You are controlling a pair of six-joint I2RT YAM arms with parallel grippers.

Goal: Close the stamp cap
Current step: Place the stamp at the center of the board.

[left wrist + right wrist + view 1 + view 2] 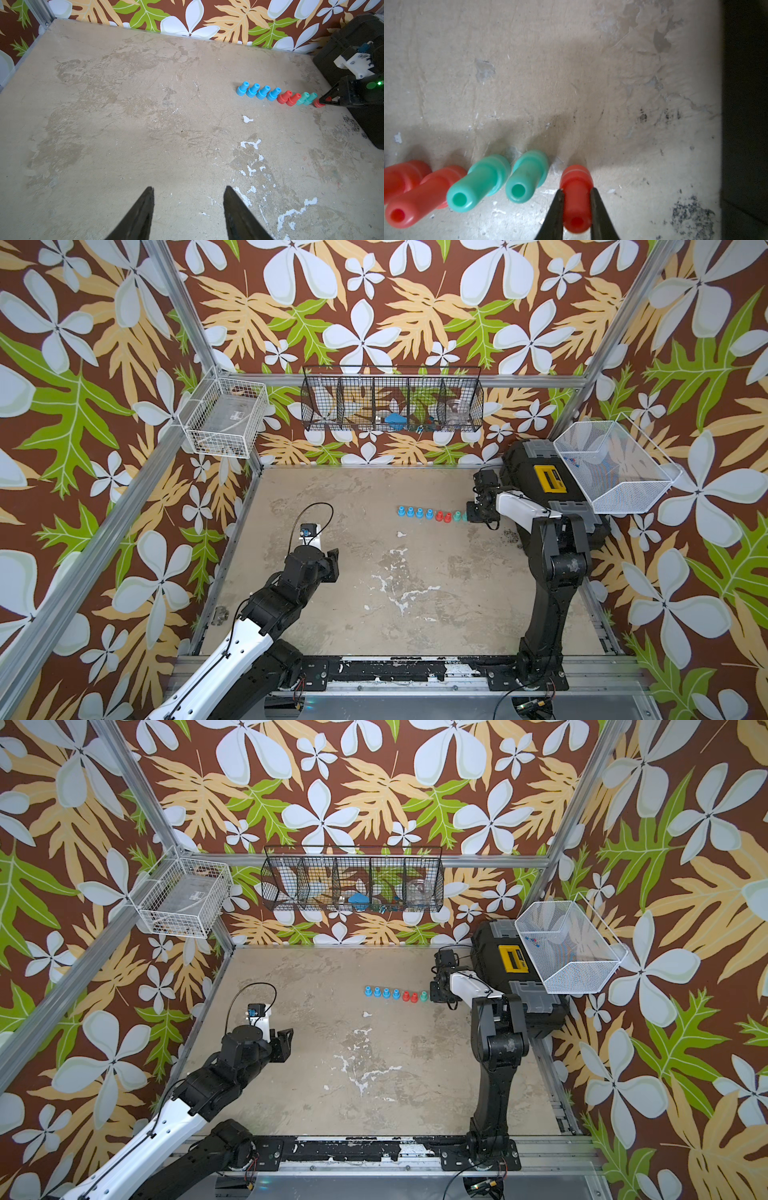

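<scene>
Several small stamps stand in a row [430, 514] at the back right of the table: blue ones [257, 92], then red [288, 98], then green [527, 176]. At the row's right end stands another red stamp [576, 199], upright on the table. My right gripper [576, 190] is shut on its stem, one finger on each side. A thin pale line rings this stamp near its base, where the cap [575, 169] sits. In both top views the right gripper [469, 514] hides this stamp. My left gripper [189, 188] hangs open over bare table at the front left, holding nothing.
A black toolbox [540, 485] with a yellow label stands just right of the right arm. A white mesh bin [615, 464] hangs above it. A black wire basket [392, 404] hangs on the back wall and a white wire basket [224, 418] at the back left.
</scene>
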